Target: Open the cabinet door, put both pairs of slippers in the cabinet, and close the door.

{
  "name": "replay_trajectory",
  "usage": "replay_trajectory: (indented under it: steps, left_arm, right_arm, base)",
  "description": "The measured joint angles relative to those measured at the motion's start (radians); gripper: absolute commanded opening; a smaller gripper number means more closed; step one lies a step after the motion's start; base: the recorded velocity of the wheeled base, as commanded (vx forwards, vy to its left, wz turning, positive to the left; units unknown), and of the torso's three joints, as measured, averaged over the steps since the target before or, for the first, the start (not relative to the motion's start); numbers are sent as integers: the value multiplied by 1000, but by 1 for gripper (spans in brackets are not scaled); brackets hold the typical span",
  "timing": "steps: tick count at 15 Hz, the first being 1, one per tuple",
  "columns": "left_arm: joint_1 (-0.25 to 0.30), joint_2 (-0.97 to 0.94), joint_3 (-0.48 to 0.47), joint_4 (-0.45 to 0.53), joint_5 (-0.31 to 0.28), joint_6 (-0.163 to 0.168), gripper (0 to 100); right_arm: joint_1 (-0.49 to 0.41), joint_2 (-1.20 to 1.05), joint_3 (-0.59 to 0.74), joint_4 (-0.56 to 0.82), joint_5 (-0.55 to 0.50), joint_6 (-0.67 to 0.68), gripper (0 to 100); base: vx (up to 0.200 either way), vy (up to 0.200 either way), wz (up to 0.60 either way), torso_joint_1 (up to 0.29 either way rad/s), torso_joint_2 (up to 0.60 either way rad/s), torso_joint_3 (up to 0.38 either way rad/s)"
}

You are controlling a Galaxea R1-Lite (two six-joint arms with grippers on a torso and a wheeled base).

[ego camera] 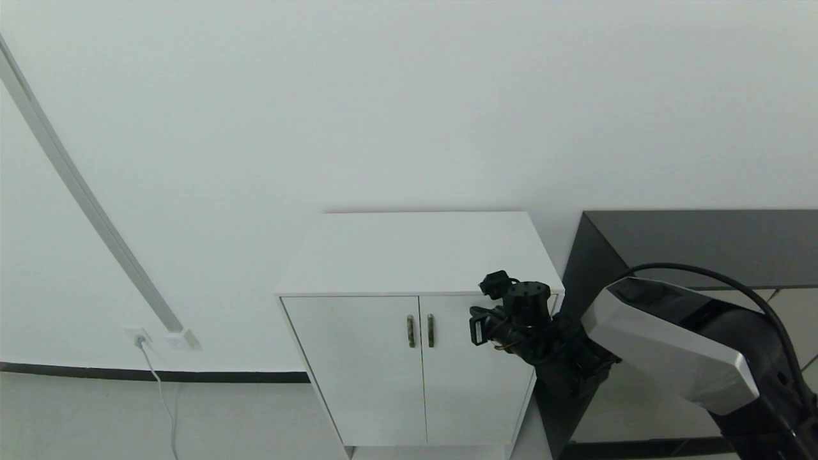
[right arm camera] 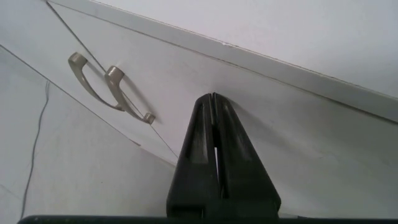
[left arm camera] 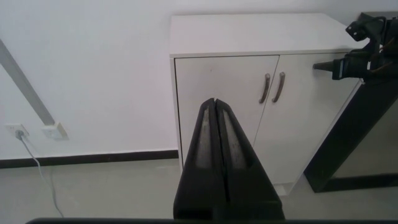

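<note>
The white cabinet (ego camera: 409, 255) stands against the wall with both doors shut. Two metal handles (ego camera: 420, 331) sit side by side at the middle seam. My right gripper (ego camera: 476, 326) hangs in front of the upper part of the right door (ego camera: 479, 377), to the right of the handles, shut with nothing in it. In the right wrist view its tips (right arm camera: 213, 98) are close to the door face, with the handles (right arm camera: 118, 90) off to one side. My left gripper (left arm camera: 214, 101) is shut and empty, held back from the cabinet (left arm camera: 224, 81) and facing its left door.
A dark, black-topped unit (ego camera: 696, 243) stands directly right of the cabinet. A wall socket with a white cable (ego camera: 153, 377) sits low on the wall to the left, below a slanted white conduit (ego camera: 83, 191). Bare floor lies in front of the cabinet.
</note>
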Motion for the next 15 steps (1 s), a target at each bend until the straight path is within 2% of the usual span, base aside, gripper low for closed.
replay_trajectory:
  steps: [3, 6, 11, 15]
  left_arm:
    - [0, 0, 0, 0, 0, 0, 0]
    - [0, 0, 0, 0, 0, 0, 0]
    - [-1, 0, 0, 0, 0, 0, 0]
    - [0, 0, 0, 0, 0, 0, 0]
  right_arm:
    - [-2, -4, 20, -7, -3, 0, 0]
    - [16, -71, 111, -16, -3, 0, 0]
    - [50, -272, 346, -87, -3, 3, 0]
    - [14, -467, 534, -99, -4, 2, 0]
  base:
    - [0, 0, 0, 0, 0, 0]
    - [0, 0, 0, 0, 0, 0]
    - [0, 0, 0, 0, 0, 0]
    - [0, 0, 0, 0, 0, 0]
